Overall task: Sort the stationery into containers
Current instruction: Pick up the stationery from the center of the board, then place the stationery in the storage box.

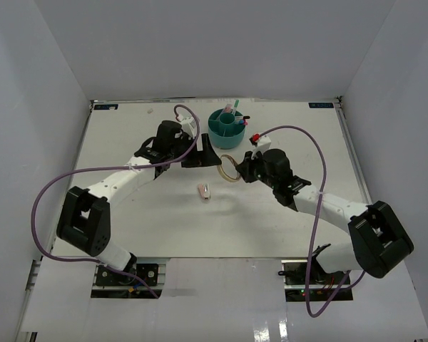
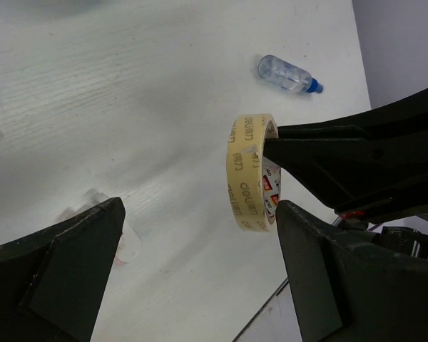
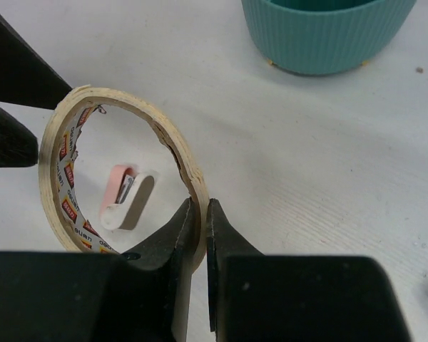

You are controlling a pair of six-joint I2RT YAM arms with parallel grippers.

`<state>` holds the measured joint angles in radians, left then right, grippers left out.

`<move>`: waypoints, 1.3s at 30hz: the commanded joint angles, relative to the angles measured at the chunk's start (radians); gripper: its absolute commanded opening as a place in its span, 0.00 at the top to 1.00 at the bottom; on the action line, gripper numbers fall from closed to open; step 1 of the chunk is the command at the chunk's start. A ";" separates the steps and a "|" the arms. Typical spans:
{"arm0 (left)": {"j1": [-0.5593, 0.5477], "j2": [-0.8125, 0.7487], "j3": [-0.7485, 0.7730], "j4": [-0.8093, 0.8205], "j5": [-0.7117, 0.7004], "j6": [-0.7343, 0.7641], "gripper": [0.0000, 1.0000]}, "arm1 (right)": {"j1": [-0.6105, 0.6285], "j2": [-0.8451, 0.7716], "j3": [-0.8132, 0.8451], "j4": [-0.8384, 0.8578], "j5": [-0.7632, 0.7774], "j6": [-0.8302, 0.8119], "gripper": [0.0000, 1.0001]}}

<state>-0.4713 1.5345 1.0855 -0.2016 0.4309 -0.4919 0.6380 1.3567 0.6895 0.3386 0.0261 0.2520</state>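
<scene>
Tape roll [image 2: 244,174]: upright at mid-table, just near of the organizer [image 1: 225,134]. Right gripper [image 3: 203,210] is pinching its thin wall. Left gripper [image 2: 200,214] is gaping wide, holding nothing. Probably light and stiff; gripping across the wall is suiting it.

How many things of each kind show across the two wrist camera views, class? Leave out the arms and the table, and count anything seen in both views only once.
tape roll: 1
pink and white stapler: 1
clear bottle with a blue cap: 1
teal organizer: 1
Total: 4
</scene>
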 commanded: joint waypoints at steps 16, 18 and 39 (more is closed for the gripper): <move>-0.072 0.081 0.168 -0.068 0.042 -0.122 0.33 | 0.005 -0.071 -0.056 0.134 -0.035 -0.031 0.92; -0.075 0.088 0.171 -0.073 0.042 -0.123 0.36 | 0.005 -0.071 -0.061 0.137 -0.035 -0.031 0.92; -0.087 0.065 0.281 -0.174 -0.258 -0.059 0.94 | 0.003 -0.252 0.018 -0.180 0.138 0.027 0.02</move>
<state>-0.5568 1.6489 1.3033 -0.3332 0.3317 -0.5819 0.6392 1.1835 0.6647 0.2371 0.0818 0.2600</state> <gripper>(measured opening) 0.321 0.961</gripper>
